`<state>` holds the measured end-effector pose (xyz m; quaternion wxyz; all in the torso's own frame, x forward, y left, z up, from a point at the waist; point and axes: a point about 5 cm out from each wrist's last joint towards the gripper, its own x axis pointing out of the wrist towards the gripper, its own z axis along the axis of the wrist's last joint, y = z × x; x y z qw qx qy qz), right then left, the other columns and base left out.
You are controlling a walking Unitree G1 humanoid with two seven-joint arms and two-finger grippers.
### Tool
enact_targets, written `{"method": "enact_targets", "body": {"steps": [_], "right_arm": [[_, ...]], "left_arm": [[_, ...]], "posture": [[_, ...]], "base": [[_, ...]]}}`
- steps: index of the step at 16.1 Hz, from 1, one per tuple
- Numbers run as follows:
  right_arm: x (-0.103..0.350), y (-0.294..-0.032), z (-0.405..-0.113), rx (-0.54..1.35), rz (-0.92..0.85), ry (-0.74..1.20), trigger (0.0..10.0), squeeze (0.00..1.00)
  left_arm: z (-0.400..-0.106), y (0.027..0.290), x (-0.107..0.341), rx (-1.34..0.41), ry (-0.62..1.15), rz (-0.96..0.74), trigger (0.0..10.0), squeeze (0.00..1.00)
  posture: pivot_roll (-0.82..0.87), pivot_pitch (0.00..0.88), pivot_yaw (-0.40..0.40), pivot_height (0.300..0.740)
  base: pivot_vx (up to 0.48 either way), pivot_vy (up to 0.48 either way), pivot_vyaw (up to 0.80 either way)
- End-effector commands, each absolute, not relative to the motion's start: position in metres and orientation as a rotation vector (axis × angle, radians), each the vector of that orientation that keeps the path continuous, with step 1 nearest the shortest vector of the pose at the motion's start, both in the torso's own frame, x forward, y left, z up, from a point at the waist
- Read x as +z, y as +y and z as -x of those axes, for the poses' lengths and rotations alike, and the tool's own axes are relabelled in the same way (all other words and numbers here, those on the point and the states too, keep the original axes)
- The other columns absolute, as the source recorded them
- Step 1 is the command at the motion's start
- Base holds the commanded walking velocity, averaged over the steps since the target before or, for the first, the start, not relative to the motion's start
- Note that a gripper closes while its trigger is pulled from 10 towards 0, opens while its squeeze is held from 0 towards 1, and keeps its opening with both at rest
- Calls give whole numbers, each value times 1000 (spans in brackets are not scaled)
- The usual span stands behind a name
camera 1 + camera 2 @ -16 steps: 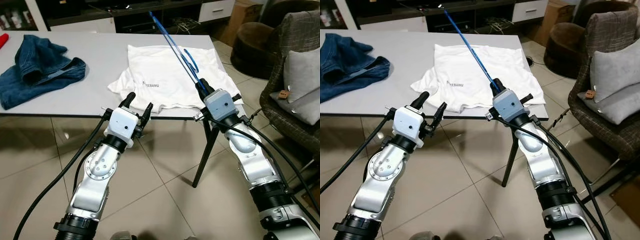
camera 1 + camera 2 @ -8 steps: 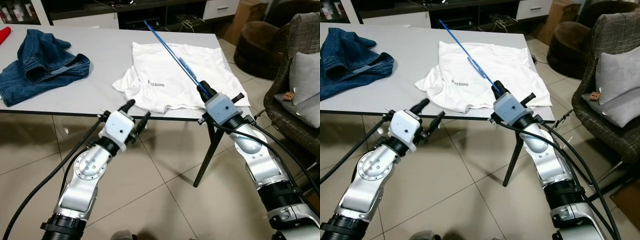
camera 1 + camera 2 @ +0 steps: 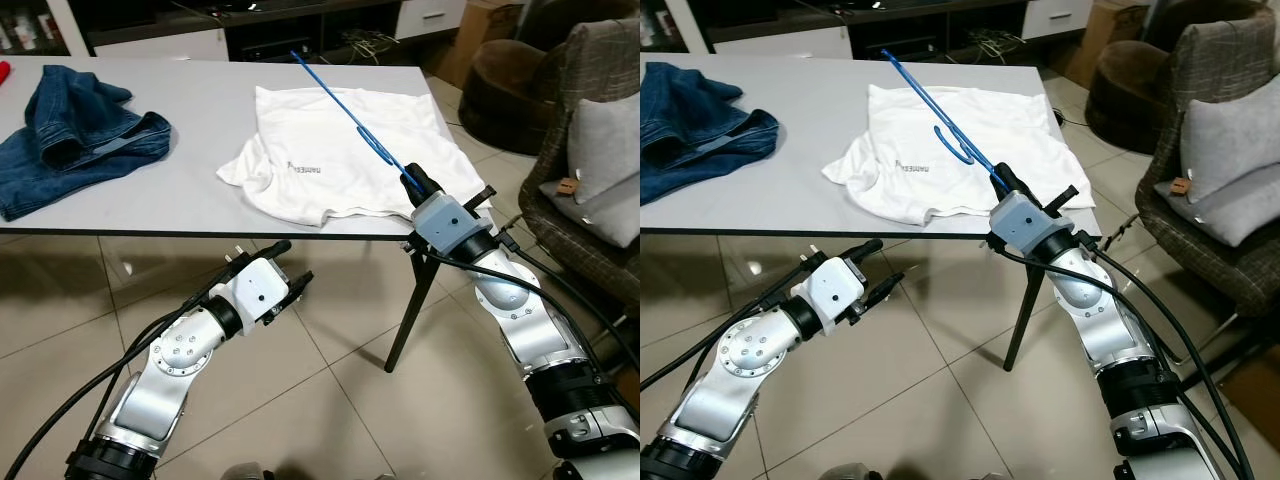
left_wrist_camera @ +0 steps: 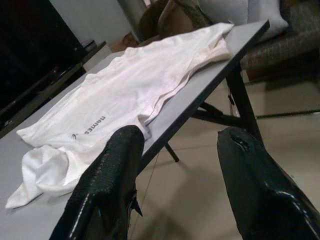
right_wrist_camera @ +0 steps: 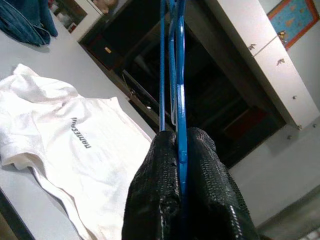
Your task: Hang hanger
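Nearest, left gripper [image 3: 296, 262] low below the worktop [image 3: 190, 190] edge, jaws parted with nothing between, probably kept clear as spare. Just past it, right gripper [image 3: 411, 182] at the front edge, jaws clamped tight on one end of the blue hanger [image 3: 345, 115], held there likely so the hook stays free for hanging. Hanger angled up over the white shirt [image 3: 340, 150], which lies flat on the worktop. Farther left, jeans [image 3: 75, 125] bunched, well apart. No rail seen yet.

Blue hanger [image 5: 172, 60] cut off by the frame's top, shirt print [image 3: 303, 169] unreadable — jeans [image 3: 60, 140] cropped at left
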<state>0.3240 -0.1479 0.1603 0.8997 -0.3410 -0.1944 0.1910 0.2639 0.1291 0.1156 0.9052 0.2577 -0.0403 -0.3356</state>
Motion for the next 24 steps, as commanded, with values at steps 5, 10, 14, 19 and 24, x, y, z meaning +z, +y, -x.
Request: {"method": "enact_targets", "body": {"steps": [5, 10, 14, 19, 24], "right_arm": [[169, -120, -326, 428, 747, -503, 10000, 0], [172, -125, -330, 409, 744, -504, 10000, 0], [171, -121, -329, 413, 739, -508, 10000, 0], [169, -123, -329, 412, 738, -505, 10000, 0], [169, -124, -329, 419, 741, -506, 10000, 0]], "left_arm": [[-250, 98, 104, -807, -76, -524, 10000, 0], [-252, 100, 105, -800, -83, -538, 10000, 0], [-253, 99, 106, -797, -88, -538, 10000, 0], [-253, 99, 107, -793, -95, -529, 10000, 0], [-252, 99, 107, -788, -98, -530, 10000, 0]], "posture": [[3, 29, 9, 740], [3, 26, 8, 740], [2, 25, 9, 740], [2, 27, 8, 740], [4, 25, 5, 740]], "base": [[285, 0, 0], [353, 0, 0], [341, 0, 0], [343, 0, 0], [359, 0, 0]]}}
